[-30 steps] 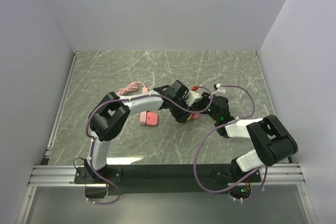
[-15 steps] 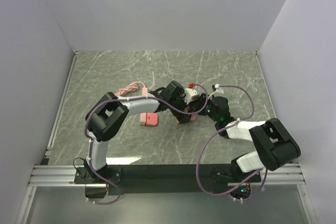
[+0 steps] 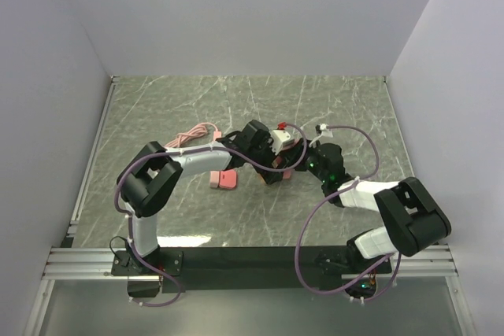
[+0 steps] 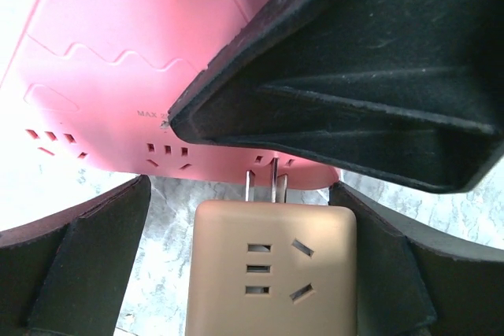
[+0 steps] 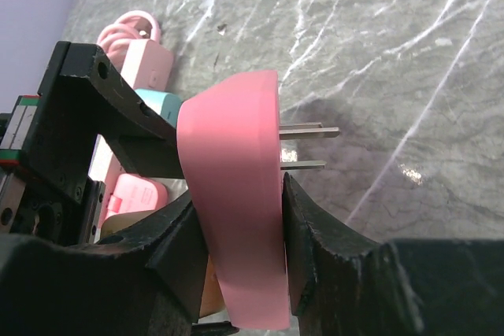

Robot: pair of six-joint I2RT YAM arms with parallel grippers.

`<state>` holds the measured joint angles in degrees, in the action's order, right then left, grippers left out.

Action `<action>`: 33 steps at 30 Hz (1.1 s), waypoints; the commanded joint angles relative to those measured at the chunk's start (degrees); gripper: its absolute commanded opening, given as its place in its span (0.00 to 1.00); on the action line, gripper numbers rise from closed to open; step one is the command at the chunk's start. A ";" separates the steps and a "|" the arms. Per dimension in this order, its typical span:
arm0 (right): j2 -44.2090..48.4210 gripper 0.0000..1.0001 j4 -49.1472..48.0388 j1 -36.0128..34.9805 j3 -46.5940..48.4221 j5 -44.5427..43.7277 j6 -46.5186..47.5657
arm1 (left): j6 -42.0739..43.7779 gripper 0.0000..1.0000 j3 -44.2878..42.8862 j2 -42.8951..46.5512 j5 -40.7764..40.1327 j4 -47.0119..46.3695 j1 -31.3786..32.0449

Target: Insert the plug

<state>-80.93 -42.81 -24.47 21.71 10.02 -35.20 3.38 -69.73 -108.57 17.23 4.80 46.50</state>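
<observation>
One tan plug (image 4: 272,273) sits between released left fingers (image 4: 79,269); right fingers (image 5: 339,273) clamp one pink socket block (image 5: 236,218).

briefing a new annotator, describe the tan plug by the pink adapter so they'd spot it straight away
At the middle of the marbled table, the right gripper clamps a pink adapter. Against its socket face, inside the open left gripper, sits the tan plug: the only tan piece, a squarish block with three metal prongs pointing into the pink.

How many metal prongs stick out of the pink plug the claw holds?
3: two upper prongs and a lower prong on the pink plug; another may be hidden.
</observation>
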 commanded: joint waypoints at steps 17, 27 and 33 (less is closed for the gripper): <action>-0.72 0.00 -4.21 -0.58 4.12 11.60 -3.65 | -1.62 1.00 1.53 7.23 -7.74 -13.59 -1.68; -2.75 0.00 -3.60 3.55 6.58 12.57 -3.04 | -2.15 0.99 4.17 9.96 -6.86 -12.88 -1.85; -2.48 0.00 0.97 3.99 9.57 10.02 -0.40 | -2.32 0.99 7.06 11.89 -7.92 -14.64 -1.85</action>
<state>-84.03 -40.71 -20.71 27.97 18.90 -36.45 1.65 -63.96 -100.44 11.42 -5.10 45.36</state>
